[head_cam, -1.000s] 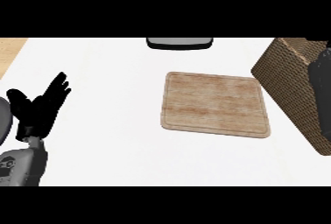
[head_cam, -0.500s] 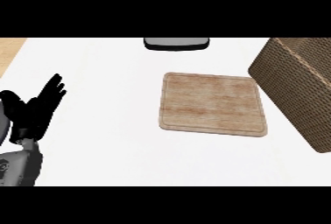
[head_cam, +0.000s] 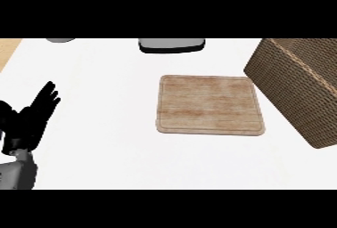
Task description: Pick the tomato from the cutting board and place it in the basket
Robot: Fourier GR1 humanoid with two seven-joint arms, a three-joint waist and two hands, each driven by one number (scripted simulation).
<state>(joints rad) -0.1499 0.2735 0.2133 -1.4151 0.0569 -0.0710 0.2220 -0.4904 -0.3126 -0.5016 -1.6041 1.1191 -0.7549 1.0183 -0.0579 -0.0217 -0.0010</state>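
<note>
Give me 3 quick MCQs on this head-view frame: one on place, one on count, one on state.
1. Where is the basket relative to the cutting board?
A. To its right
B. To its left
C. On top of it

2. How many hands show?
A. Two
B. None
C. One

3. What lies on the cutting board?
A. A tomato
B. Nothing visible
C. A knife

Answers:
1 A: the woven basket stands at the view's right edge, beside the board.
2 C: only the left hand shows, open with fingers up, at the left edge.
3 B: the board's wooden top is bare; no tomato shows anywhere.
</note>
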